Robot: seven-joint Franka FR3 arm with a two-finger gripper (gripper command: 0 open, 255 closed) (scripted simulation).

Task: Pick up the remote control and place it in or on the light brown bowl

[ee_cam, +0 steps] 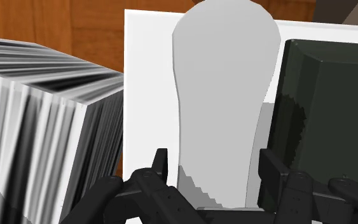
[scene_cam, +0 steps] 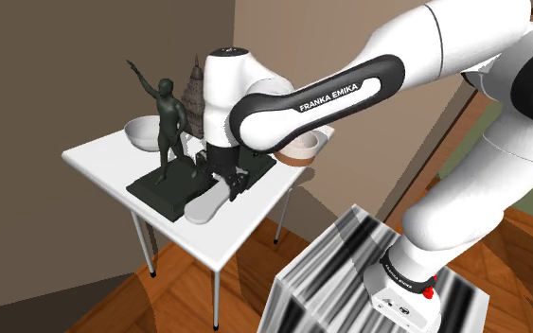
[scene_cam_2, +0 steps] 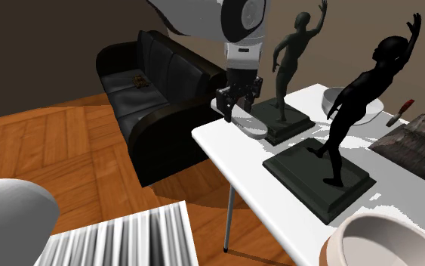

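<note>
The remote control [scene_cam: 206,204] [scene_cam_2: 250,125] [ee_cam: 225,95] is a plain pale grey, long rounded slab. It is held a little above the white table [scene_cam: 103,161], near the edge and alongside a dark statue base [scene_cam: 172,187]. My gripper [scene_cam: 228,182] [scene_cam_2: 233,102] [ee_cam: 215,167] is closed on one end of it. One finger stands on each side of the remote, clasping it. The light brown bowl [scene_cam: 309,146] [scene_cam_2: 384,240] sits at the table corner nearest the stand, partly hidden by my forearm.
Two dark figure statues [scene_cam_2: 292,57] [scene_cam_2: 354,106] on slab bases crowd the table beside the remote. A white bowl [scene_cam: 145,131] [scene_cam_2: 337,100] and a brown cone-shaped ornament [scene_cam: 195,87] stand farther back. The striped stand [scene_cam: 349,274] and a black sofa [scene_cam_2: 158,75] flank the table.
</note>
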